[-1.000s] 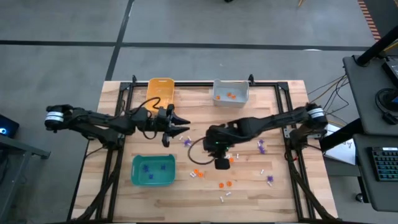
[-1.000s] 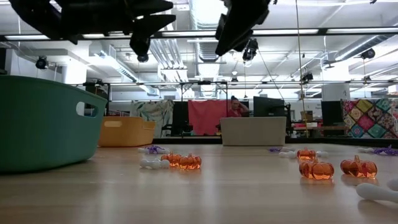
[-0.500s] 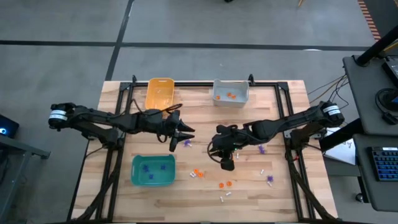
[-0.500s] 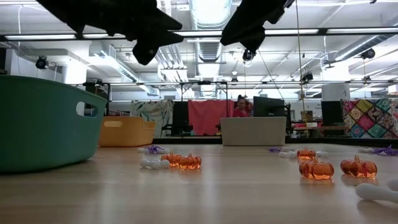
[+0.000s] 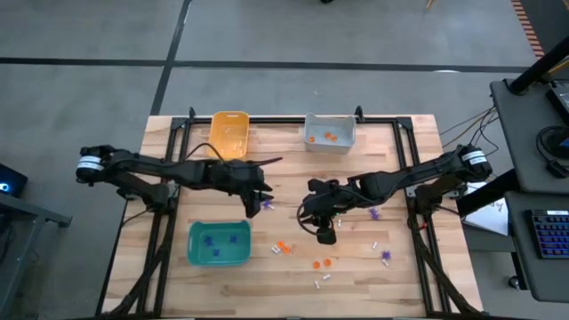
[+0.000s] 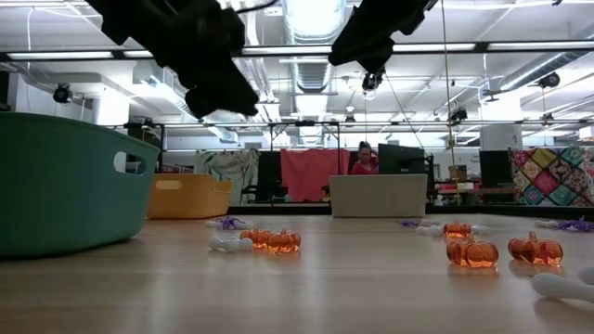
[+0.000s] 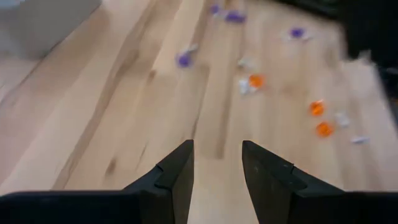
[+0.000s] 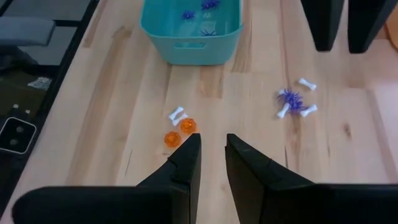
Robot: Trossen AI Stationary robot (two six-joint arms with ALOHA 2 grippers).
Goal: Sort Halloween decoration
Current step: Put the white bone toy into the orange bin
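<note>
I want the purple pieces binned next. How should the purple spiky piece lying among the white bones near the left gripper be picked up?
Come straight down on the purple spiky piece and close on its centre. It lies flat, with white bones tight around it, so a sideways approach would likely sweep those along.

My left arm reaches in from the left edge across the table toward the middle, its left gripper (image 5: 264, 201) held above the wood — in its wrist view the two dark fingers (image 7: 176, 177) stand apart with nothing between them. My right arm comes in from the right edge, bent at the elbow, and its right gripper (image 5: 325, 236) hangs near the table's centre, pointing left and slanting down. Its fingers (image 8: 185, 163) show only a narrow gap — empty as well.
</note>
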